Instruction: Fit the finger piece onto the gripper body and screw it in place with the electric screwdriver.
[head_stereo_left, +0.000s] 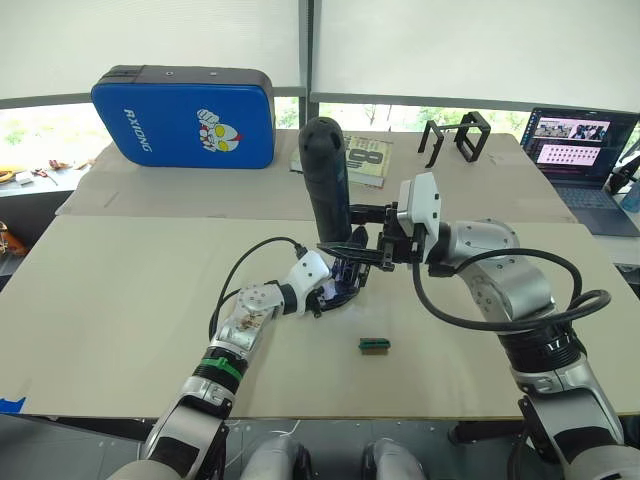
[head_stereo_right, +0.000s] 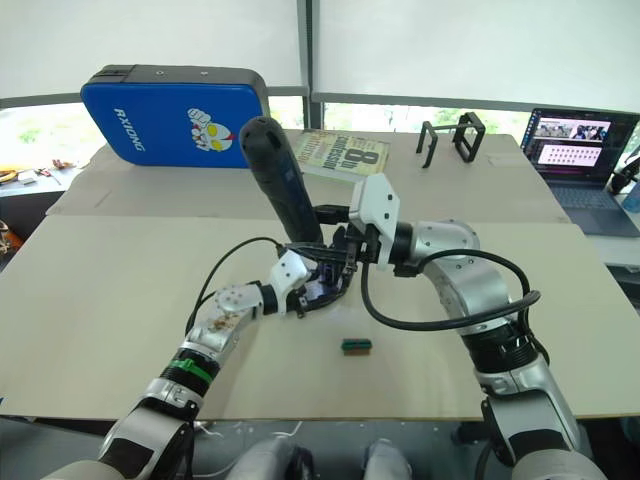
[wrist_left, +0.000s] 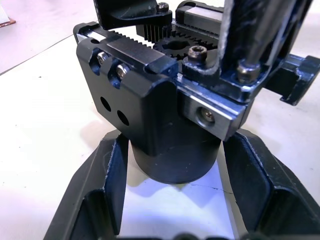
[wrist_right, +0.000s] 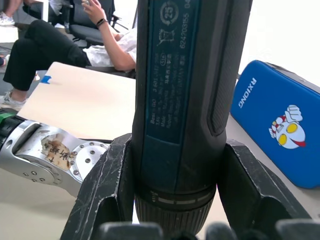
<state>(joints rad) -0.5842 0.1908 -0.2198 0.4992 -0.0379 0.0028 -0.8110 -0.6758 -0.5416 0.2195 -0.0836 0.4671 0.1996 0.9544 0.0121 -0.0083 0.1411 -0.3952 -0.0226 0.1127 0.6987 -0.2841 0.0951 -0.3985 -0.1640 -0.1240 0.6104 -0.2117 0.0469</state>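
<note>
The gripper body (head_stereo_left: 343, 280) stands on the table (head_stereo_left: 120, 300) on its round black base (wrist_left: 175, 160). My left gripper (wrist_left: 172, 195) is shut around that base, one finger (wrist_left: 107, 190) on each side. My right gripper (wrist_right: 172, 200) is shut on the electric screwdriver (head_stereo_left: 327, 180), a thick dark cylinder held nearly upright, tip down onto the top of the body. Its shaft (wrist_left: 255, 35) comes down beside a screw head (wrist_left: 197, 51). I cannot tell the finger piece apart from the black toothed parts on top of the body.
A tiny green-and-black block (head_stereo_left: 374, 344) lies on the table just in front of the grippers. At the back stand a blue case (head_stereo_left: 185, 117), a book (head_stereo_left: 368, 160), black open-frame brackets (head_stereo_left: 455, 137) and a laptop (head_stereo_left: 585, 150). A seated person (wrist_right: 75, 45) is beyond the table.
</note>
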